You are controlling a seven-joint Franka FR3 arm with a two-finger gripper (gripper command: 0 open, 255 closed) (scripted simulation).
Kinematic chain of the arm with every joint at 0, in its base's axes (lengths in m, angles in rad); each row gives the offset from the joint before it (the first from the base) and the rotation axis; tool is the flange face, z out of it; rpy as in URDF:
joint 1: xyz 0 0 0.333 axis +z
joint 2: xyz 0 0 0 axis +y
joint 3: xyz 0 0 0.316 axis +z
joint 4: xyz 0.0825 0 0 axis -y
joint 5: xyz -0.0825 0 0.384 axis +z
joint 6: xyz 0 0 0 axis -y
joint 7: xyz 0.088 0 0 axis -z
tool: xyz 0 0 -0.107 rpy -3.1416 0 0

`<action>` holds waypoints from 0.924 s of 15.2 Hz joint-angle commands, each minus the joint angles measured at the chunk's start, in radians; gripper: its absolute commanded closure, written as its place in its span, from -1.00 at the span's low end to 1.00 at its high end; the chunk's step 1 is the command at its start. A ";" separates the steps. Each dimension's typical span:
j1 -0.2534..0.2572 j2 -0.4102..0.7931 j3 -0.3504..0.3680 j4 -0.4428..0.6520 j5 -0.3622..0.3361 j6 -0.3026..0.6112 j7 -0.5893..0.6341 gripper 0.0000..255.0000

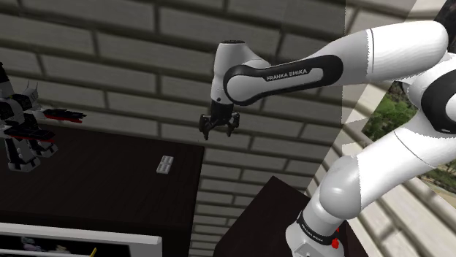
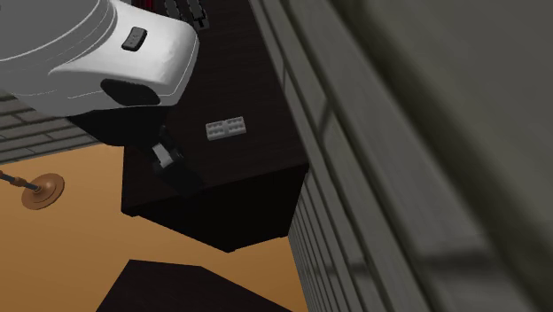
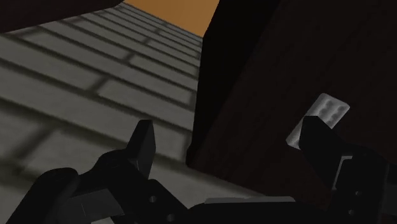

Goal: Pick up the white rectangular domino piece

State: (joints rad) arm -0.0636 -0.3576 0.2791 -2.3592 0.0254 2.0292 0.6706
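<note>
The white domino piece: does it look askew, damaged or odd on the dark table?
Nothing stands out. The white rectangular domino piece lies flat and whole on the dark table, near its edge by the grey brick wall; the open black gripper hovers apart from it.

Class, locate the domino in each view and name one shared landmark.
Shoulder view: domino near the table's right edge, below-left of the gripper.
Second exterior view: mid-table, right of the gripper.
Wrist view: on the table, behind one fingertip.
Landmark: dark table against brick wall.
</note>
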 commanded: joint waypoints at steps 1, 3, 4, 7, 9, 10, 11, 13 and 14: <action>-0.009 0.088 0.027 0.034 -0.009 0.051 0.071 -1.00; -0.016 0.167 0.048 0.067 -0.023 0.091 0.136 -1.00; -0.018 0.207 0.057 0.086 -0.033 0.110 0.169 -1.00; -0.021 0.330 0.075 0.151 -0.069 0.159 0.270 -1.00; -0.018 0.413 0.080 0.201 -0.097 0.185 0.336 -1.00; -0.014 0.455 0.080 0.228 -0.112 0.196 0.368 -1.00; -0.009 0.497 0.078 0.256 -0.126 0.206 0.399 -1.00; 0.004 0.579 0.071 0.317 -0.153 0.222 0.458 -1.00; 0.012 0.620 0.065 0.350 -0.165 0.228 0.486 -1.00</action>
State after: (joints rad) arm -0.0560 0.2245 0.3498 -2.0389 -0.1286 2.2500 1.1302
